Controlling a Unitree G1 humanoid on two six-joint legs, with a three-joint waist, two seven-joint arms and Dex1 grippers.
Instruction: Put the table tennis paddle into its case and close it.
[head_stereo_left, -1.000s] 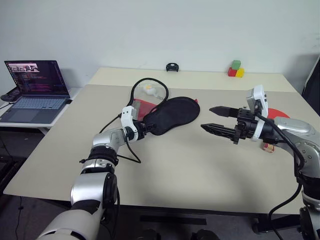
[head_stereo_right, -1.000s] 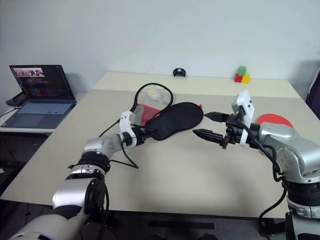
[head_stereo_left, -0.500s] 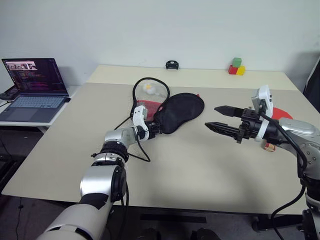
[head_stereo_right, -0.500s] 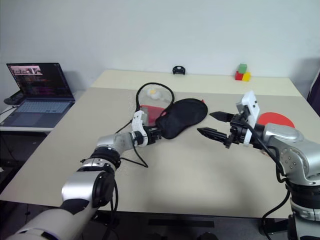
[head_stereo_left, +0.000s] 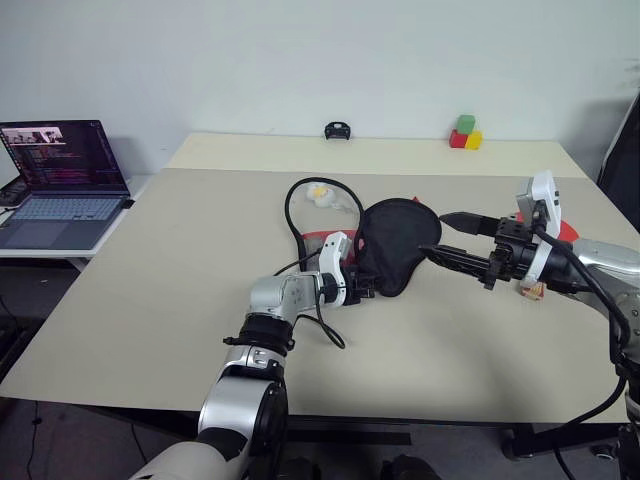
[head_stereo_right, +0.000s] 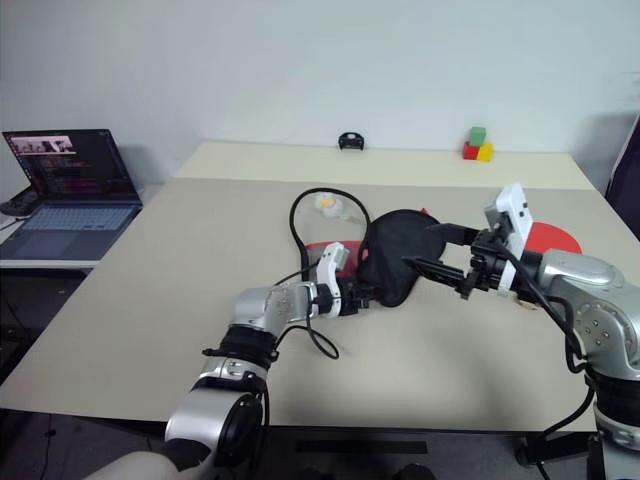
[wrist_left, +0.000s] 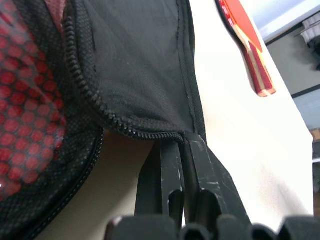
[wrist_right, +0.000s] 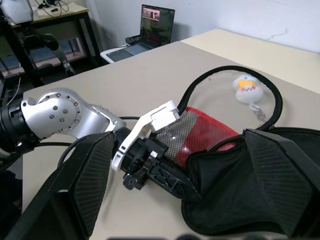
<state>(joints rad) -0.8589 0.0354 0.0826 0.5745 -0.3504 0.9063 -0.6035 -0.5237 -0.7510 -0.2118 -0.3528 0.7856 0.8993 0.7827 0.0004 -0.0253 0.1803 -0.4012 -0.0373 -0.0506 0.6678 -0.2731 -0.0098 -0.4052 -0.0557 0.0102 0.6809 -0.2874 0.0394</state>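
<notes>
Case (head_stereo_left: 398, 246): black flap pinched by left end effector (wrist_left: 181, 145) | right end effector (head_stereo_left: 452, 238) spread beside it | paddle (wrist_left: 246, 43) apart, right | advice: hold flap up, mouth wide.

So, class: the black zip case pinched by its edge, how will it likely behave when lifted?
Probably floppy: the case folds and sags where the left gripper pinches its zip edge. Likely light, being thin fabric and mesh. It may drag rather than slide on the table.
</notes>
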